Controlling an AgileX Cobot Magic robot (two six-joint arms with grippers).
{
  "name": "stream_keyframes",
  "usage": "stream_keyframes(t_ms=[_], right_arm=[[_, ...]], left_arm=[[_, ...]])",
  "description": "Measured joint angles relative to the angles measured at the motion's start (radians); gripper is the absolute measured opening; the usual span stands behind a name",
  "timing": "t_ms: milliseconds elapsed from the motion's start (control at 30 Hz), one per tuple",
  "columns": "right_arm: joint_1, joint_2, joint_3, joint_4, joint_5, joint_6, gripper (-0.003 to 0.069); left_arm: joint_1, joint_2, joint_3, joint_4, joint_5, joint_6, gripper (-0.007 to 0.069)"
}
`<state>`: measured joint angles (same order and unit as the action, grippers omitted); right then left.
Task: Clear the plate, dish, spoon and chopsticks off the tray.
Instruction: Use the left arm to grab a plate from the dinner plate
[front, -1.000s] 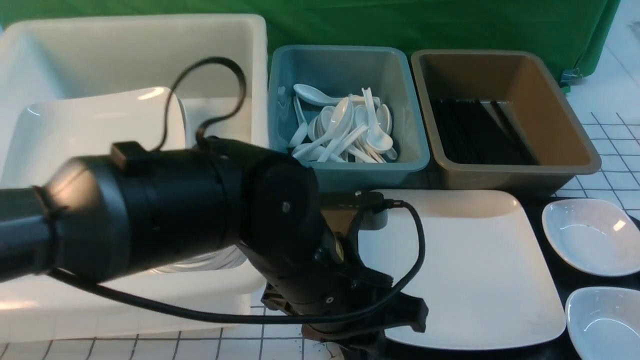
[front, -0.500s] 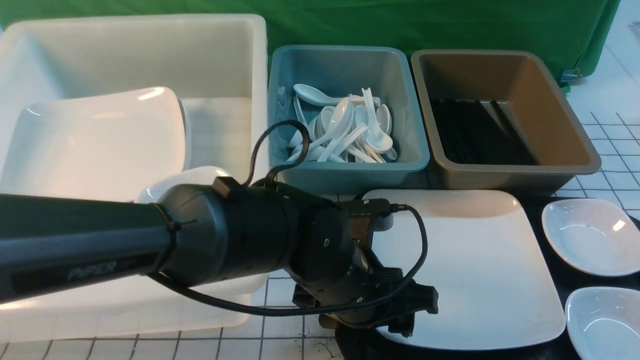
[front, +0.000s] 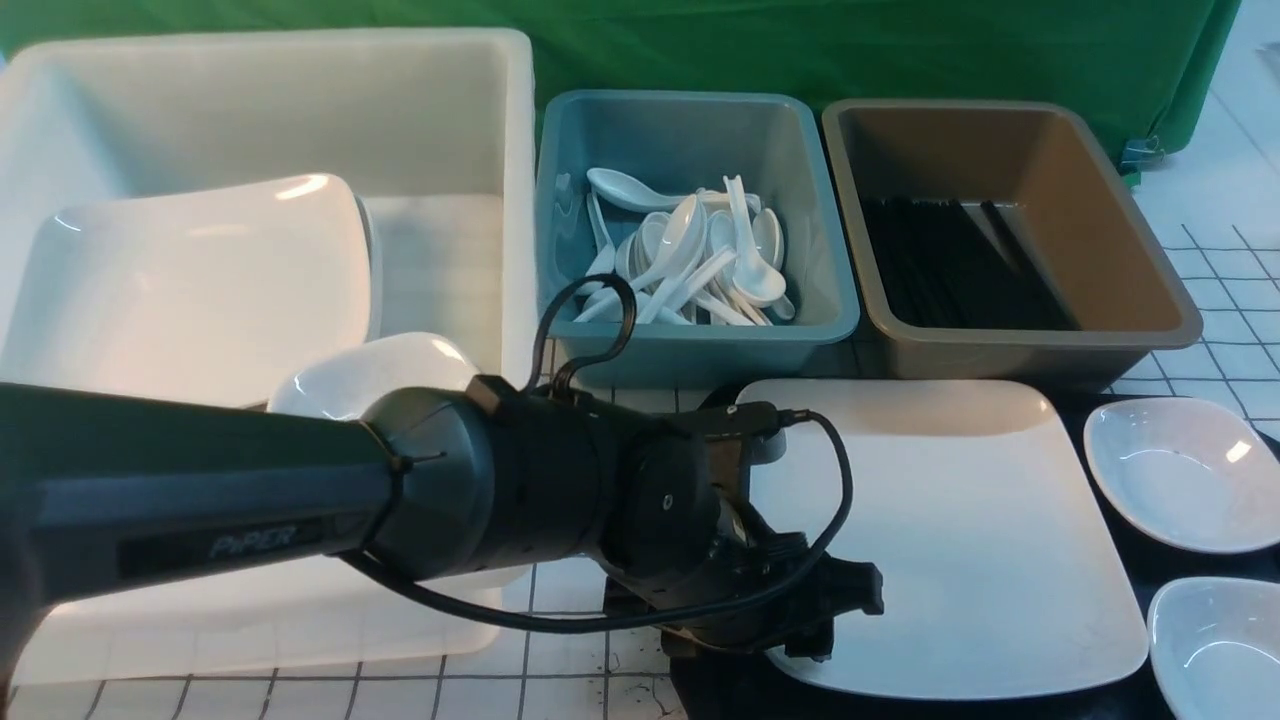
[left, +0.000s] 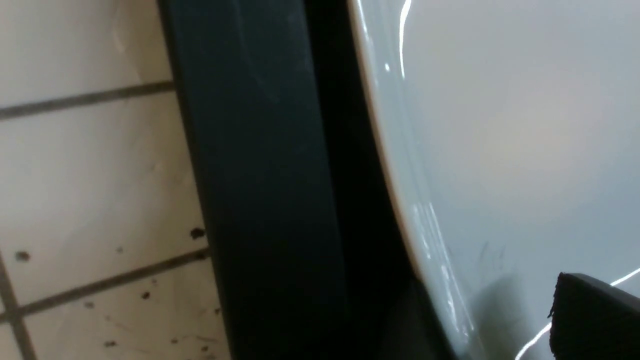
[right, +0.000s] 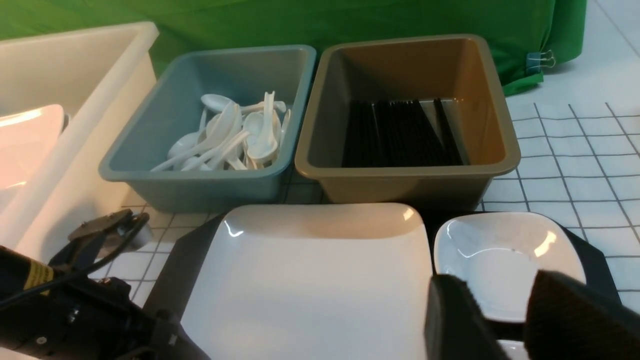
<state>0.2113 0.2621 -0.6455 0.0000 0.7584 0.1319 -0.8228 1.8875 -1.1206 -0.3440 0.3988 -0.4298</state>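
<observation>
The large white plate (front: 950, 540) lies on the black tray (front: 715, 695), with two small white dishes (front: 1180, 470) (front: 1215, 640) to its right. My left gripper (front: 830, 620) is open at the plate's near-left edge. In the left wrist view one finger (left: 595, 320) hangs over the plate (left: 500, 150) just inside its rim, next to the tray's rim (left: 260, 175). My right gripper (right: 515, 320) is open and empty above the nearer part of a dish (right: 500, 255). The spoon and chopsticks are out of view on the tray.
A big white tub (front: 520, 200) at the left holds stacked plates (front: 190, 280) and a small dish (front: 370, 375). Behind the tray stand a teal tub (front: 690, 340) of white cutlery and a brown tub (front: 1030, 345) of black sticks.
My left arm has moved down and slightly to the right, its gripper staying at the plate's near-left edge. That uncovered a small dish in the tub. The plate has slid slightly right.
</observation>
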Motion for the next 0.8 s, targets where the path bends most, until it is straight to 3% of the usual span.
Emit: stream_keyframes(t_ms=[433,800], right_arm=[[0.0,0.0,0.0,0.0,0.008,0.0,0.0237],[0.0,0.0,0.0,0.0,0.008,0.0,0.0237]], left_arm=[[0.047,0.001,-0.001,-0.001,-0.046,0.0,0.0377],[0.046,0.044,-0.01,-0.089,-0.057,0.0,0.0372]])
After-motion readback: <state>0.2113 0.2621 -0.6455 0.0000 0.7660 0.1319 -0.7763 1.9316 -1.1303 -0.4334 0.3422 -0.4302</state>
